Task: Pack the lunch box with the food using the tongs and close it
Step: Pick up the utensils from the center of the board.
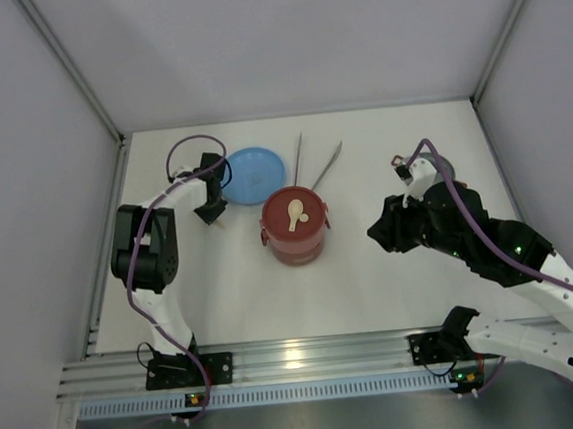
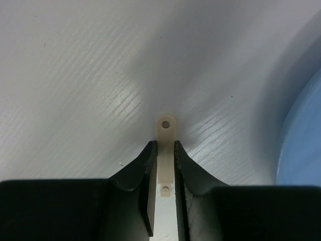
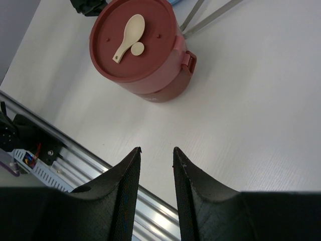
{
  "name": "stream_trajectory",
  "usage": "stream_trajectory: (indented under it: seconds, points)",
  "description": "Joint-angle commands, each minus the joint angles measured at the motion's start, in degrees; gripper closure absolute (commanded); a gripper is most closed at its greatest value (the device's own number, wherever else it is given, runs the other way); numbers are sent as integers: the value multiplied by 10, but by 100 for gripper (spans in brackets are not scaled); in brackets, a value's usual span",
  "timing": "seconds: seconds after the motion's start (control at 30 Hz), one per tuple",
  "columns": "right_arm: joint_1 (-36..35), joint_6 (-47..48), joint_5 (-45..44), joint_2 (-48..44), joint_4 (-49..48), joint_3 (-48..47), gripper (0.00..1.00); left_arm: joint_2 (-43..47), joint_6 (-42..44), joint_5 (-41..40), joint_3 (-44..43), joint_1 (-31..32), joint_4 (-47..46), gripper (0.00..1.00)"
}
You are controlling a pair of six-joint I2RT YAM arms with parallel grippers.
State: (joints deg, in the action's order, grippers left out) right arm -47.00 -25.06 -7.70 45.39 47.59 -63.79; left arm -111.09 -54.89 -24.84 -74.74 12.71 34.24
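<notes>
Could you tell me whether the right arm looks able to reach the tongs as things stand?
Probably yes: the tongs lie on bare table beyond the lunch box, nothing rests on them, and the jaws of the right arm are empty.

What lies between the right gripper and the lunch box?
Only bare table; the right wrist view shows it between the right gripper and the lunch box.
</notes>
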Motion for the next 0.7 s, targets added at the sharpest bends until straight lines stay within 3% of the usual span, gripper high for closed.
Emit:
stream_trajectory:
  seconds: [0.0,0.47,0.67]
  points:
    - [4,5,-2,0,16,-16,68,30,16,22,6,-6,14,100]
    - [4,4,-2,18,14,-34,68,198,108,116,-16,-3,25,100]
    - [3,3,-5,24,13,-37,68,266,153,132,-61,50,61,100]
